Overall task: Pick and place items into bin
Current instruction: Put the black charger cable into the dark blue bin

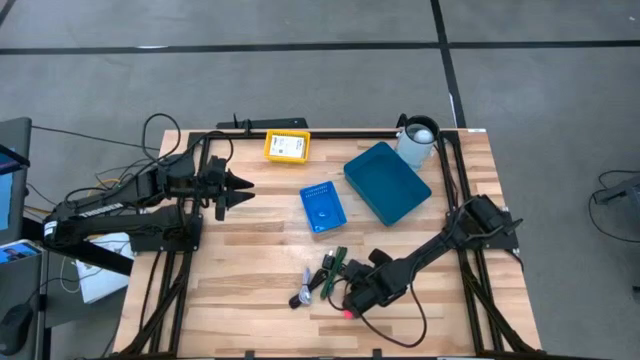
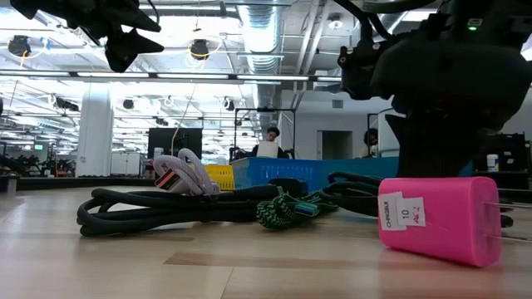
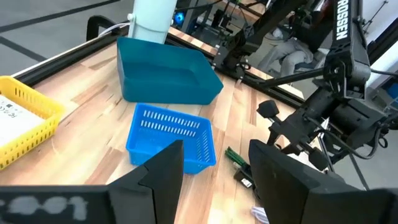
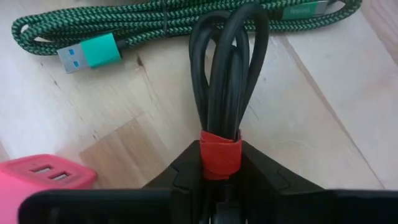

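A coiled black cable [image 4: 227,74], bound by a red strap, lies on the wood table at the near middle, and my right gripper [image 4: 219,171] is shut on it. The same gripper [image 1: 352,297] shows in the high view. Beside it lie a green braided USB cable [image 4: 155,25], a pink charger block [image 4: 43,180] and a grey-white cable [image 1: 303,290]. The low view shows the pink charger [image 2: 440,220] in front and the black cable [image 2: 166,208] on the tabletop. My left gripper [image 1: 235,190] hangs open above the table's left side, holding nothing. My right gripper pinches the black cable bundle at its red strap [image 4: 219,152] between its two fingers. The fingers come steeply down from above, at one end of the coil. The cable's loops [image 4: 230,56] stretch away from the fingers and lie on the table.
A teal bin [image 1: 387,182] stands at the far right, with a small blue basket [image 1: 322,207] beside it and a yellow basket [image 1: 287,146] farther left. A white cup [image 1: 418,140] stands at the far right corner. Bare wood lies at the near left.
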